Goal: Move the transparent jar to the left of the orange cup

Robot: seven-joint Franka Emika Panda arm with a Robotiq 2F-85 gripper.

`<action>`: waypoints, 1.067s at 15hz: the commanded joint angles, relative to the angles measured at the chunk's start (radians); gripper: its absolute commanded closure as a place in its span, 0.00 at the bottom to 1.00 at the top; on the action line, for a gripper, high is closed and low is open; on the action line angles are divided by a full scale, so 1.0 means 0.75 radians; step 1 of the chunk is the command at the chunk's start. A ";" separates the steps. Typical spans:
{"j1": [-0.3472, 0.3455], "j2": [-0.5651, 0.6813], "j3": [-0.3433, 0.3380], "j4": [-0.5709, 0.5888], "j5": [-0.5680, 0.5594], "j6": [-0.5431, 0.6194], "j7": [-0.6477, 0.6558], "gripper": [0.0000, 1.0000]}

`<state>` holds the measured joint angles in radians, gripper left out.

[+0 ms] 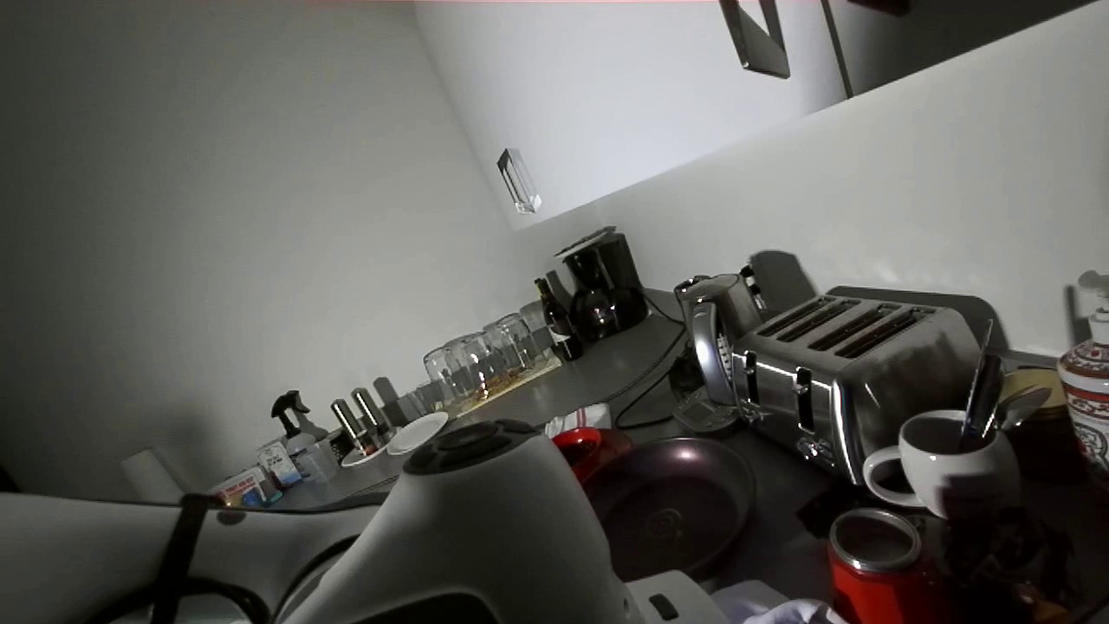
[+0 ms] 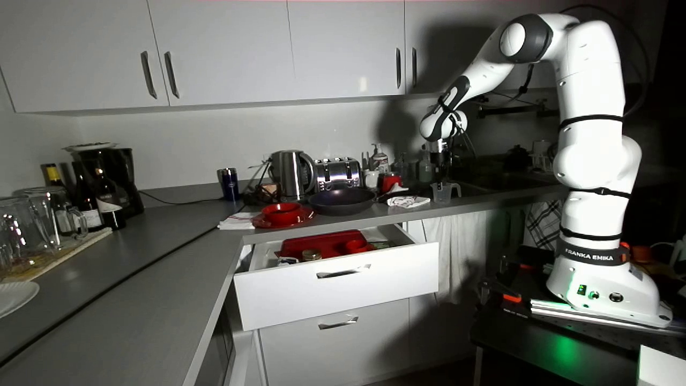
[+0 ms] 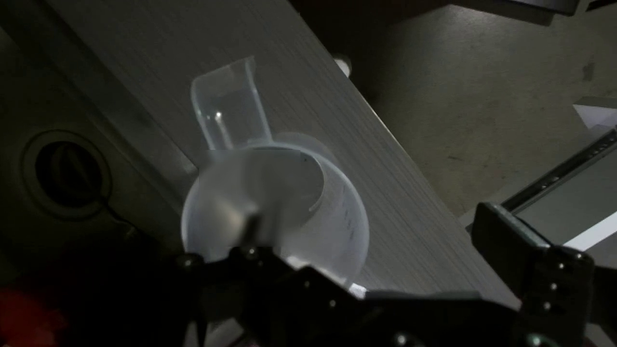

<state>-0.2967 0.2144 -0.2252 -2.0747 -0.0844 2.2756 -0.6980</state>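
The transparent jar (image 2: 442, 195) is a clear cup with a handle, upright on the counter near its front edge in an exterior view. It also shows in the wrist view (image 3: 335, 226), seen from above with its handle pointing up the picture. My gripper (image 2: 440, 172) points down over it. In the wrist view my gripper (image 3: 373, 221) is open: one finger overlaps the jar's mouth, the other is apart from it to the right. I cannot tell whether a finger is inside. The orange cup (image 2: 390, 182), reddish with a grey rim and dark inside, shows in both exterior views (image 1: 875, 568).
A patterned cloth (image 2: 408, 201) lies left of the jar, then the dark pan (image 2: 343, 202). The white mug (image 2: 371, 179) and toaster (image 2: 337, 174) stand behind. The sink (image 3: 29, 207) lies beside the jar. An open drawer (image 2: 337, 281) sticks out below the counter.
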 commanded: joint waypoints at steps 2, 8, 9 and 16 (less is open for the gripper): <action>-0.027 0.060 0.020 0.051 0.027 0.020 -0.038 0.00; -0.037 0.071 0.033 0.065 0.031 0.026 -0.037 0.45; -0.038 0.071 0.034 0.066 0.032 0.026 -0.035 0.54; -0.040 0.068 0.042 0.071 0.039 0.024 -0.035 0.95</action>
<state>-0.3120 0.2595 -0.2068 -2.0372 -0.0816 2.2948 -0.6982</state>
